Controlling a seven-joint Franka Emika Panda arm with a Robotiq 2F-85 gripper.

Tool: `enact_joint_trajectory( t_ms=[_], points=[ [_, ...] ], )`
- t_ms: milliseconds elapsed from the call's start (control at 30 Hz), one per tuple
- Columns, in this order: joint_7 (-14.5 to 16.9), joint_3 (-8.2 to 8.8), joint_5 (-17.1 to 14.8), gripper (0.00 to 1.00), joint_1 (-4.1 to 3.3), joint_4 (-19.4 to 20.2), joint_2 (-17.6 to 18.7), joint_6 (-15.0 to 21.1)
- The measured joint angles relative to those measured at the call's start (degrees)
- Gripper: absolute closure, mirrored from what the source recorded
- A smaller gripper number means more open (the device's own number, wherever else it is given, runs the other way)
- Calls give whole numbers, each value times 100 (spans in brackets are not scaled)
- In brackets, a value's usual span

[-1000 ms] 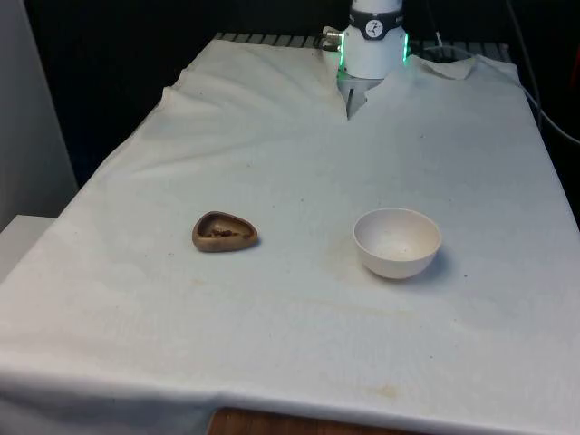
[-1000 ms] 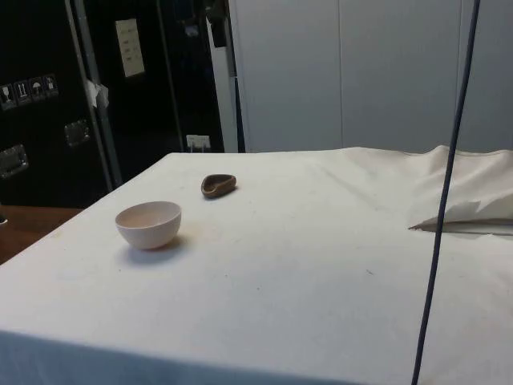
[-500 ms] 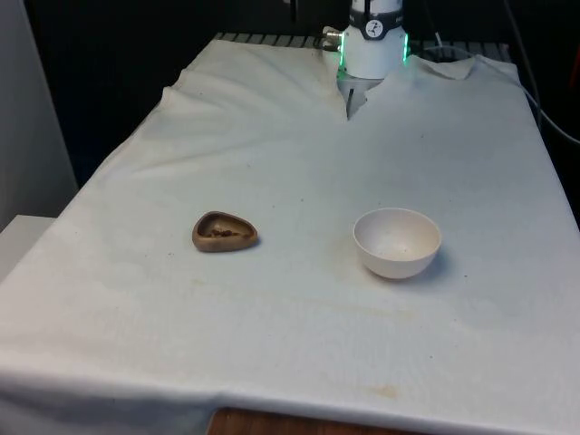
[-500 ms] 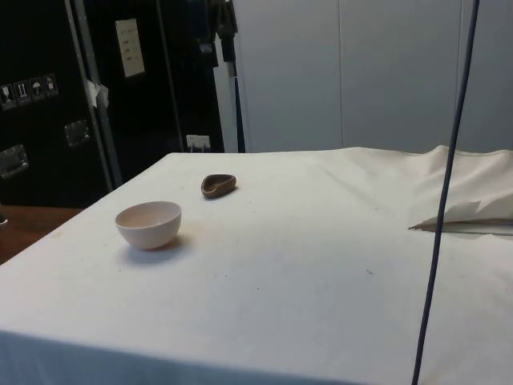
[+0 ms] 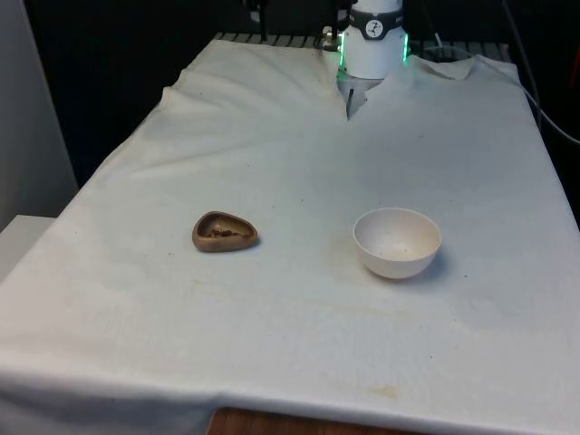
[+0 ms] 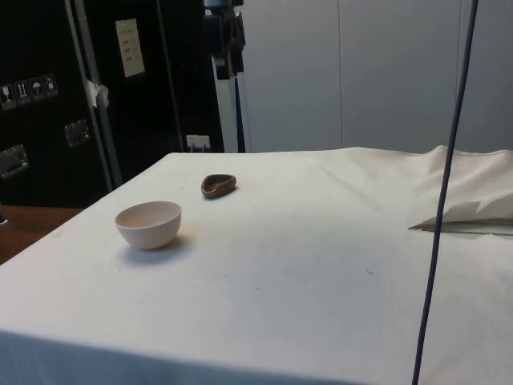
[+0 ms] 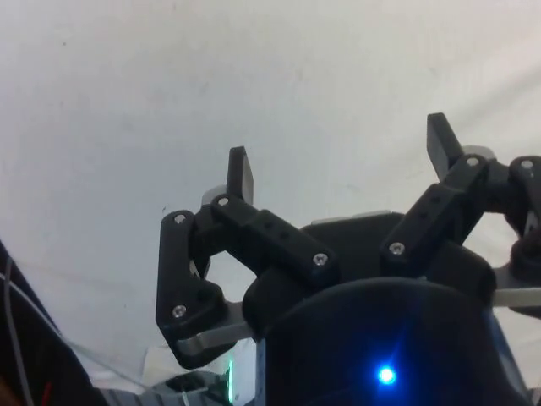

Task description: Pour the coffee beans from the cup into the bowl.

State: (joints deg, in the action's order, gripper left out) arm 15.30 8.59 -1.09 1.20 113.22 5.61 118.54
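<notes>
Gripper (image 7: 338,169) high over bare cloth, fingers spread, holding nothing. Brown cup (image 5: 224,232) of beans sits well below it, white bowl (image 5: 397,242) well apart to the front view's right of the cup

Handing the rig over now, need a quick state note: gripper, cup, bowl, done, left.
Gripper: open, empty, high above the white cloth.
Cup: small brown dish with beans inside, on the cloth toward the front view's left, untouched.
Bowl: white, upright, apart from the cup toward the front view's right; no beans visible in it.
Done: nothing.
Left: grasp the cup, carry it to the bowl, pour.
</notes>
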Motion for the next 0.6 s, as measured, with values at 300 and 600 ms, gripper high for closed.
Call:
enact_joint_trajectory(
  t_ms=[300, 600],
  points=[
    [172, 166, 0, 0, 6, 23, 183, 321],
    [269, 298, -23, 0, 6, 6, 447, 756]
  ],
)
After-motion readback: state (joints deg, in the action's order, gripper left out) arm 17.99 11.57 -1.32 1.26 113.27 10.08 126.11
